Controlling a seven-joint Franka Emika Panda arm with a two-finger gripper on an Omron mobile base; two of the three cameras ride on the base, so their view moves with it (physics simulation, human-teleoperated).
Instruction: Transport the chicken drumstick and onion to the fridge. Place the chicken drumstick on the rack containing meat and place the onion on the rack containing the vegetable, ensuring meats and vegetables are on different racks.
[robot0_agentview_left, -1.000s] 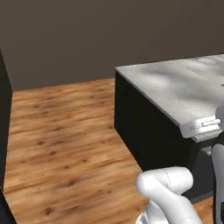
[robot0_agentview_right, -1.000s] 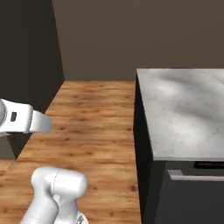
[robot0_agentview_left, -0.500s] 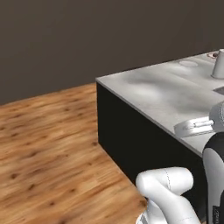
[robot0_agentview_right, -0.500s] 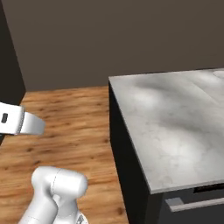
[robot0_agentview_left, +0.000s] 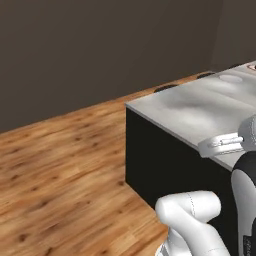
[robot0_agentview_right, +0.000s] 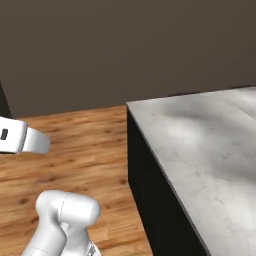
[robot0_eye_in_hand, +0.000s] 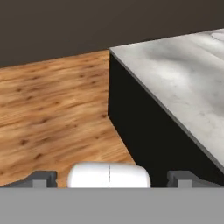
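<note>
Grey mottled stone tops the counter (robot0_agentview_left: 200, 107), a block with black sides whose far left corner stands on the wooden floor (robot0_agentview_left: 60, 160). From the right base view the same counter (robot0_agentview_right: 200, 150) runs off to the right and toward me, its black side wall dropping straight to the floor (robot0_agentview_right: 85, 145). A plain dark wall (robot0_agentview_left: 100, 50) closes the room beyond the counter's far end.

On the far part of the counter, in the left base view, a pale round disc (robot0_agentview_left: 231, 78) lies flat on the stone, and two dark shapes sit at the back edge nearest the wall; they are too small to make out.

The arm (robot0_agentview_left: 192, 215) rises beside the counter's near side, its white elbow rounded and its upper part crossing in front of the stone edge. In the hand view the gripper (robot0_eye_in_hand: 109, 179) points along the counter's corner, with the floor to one side and the stone top to the other. Its two dark fingertips (robot0_eye_in_hand: 41, 178) stand well apart at the bottom, so the jaws are spread wide, and nothing sits between them.

Drumstick, onion and fridge: I cannot tell where they are from here.
</note>
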